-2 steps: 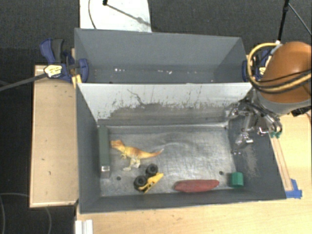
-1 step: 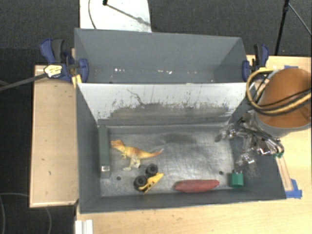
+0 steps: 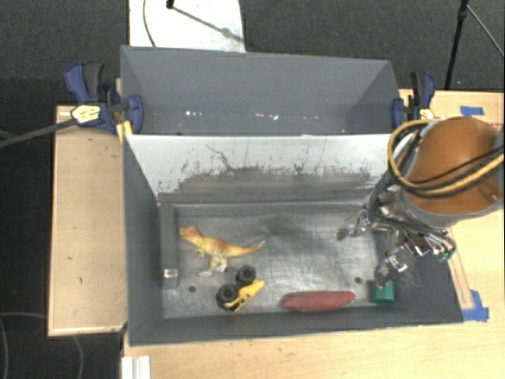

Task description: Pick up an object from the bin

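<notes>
If I read the bin [image 3: 260,164] from its 9 o'clock side across, the risks grow as I near my own hand. At 9 o'clock a grey bar [image 3: 168,247] lies along the left wall, well apart from me and no worry. Beside it, about 8 o'clock on the floor, is a yellow toy dinosaur [image 3: 217,247], and just below that, at 7 o'clock, a yellow and black toy vehicle [image 3: 239,289]. Both are far from where I am now. At 6 o'clock a red oblong thing [image 3: 318,300] lies along the front wall, its right end near the small green block [image 3: 383,293]. That block sits at 4 o'clock, tucked into the corner where the front wall meets the right one. My hand [image 3: 388,268] hangs just above the block, at its 12 o'clock, and holds nothing that I can see. How far open it is I cannot tell.

The corner is the trouble, I judge. Coming straight down, I might strike the right wall or the front wall before closing round the block, or land on top of it and press it into the floor. A slightly off descent could push it tighter into the corner, or knock it toward the red thing at its 9 o'clock. A small, smooth-looking block may also squirt out of a poor grip.
</notes>
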{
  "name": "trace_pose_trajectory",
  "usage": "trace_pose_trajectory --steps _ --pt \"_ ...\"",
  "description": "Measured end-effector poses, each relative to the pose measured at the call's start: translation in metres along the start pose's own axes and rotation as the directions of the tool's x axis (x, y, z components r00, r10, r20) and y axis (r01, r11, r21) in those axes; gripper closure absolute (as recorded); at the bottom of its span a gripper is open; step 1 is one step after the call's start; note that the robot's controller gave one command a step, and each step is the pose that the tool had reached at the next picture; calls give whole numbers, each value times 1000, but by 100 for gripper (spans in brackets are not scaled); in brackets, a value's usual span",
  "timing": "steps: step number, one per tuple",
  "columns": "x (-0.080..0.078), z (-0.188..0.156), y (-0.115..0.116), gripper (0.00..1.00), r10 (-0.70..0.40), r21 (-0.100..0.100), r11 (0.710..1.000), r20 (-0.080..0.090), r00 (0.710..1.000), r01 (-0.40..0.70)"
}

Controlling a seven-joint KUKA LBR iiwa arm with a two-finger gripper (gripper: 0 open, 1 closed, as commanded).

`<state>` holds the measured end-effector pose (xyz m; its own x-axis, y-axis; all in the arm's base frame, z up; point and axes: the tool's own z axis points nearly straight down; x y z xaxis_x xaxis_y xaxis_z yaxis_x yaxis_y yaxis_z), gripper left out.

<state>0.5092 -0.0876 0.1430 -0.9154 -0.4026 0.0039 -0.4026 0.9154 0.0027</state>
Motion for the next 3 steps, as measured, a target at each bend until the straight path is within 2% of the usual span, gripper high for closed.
trace_pose_trajectory --steps 1,2,3 --pt "4 71 8 100 -208 6 978 7 978 208" --pt "4 72 8 0 -210 5 978 5 978 210" --pt "4 72 8 0 -210 5 978 5 978 210"
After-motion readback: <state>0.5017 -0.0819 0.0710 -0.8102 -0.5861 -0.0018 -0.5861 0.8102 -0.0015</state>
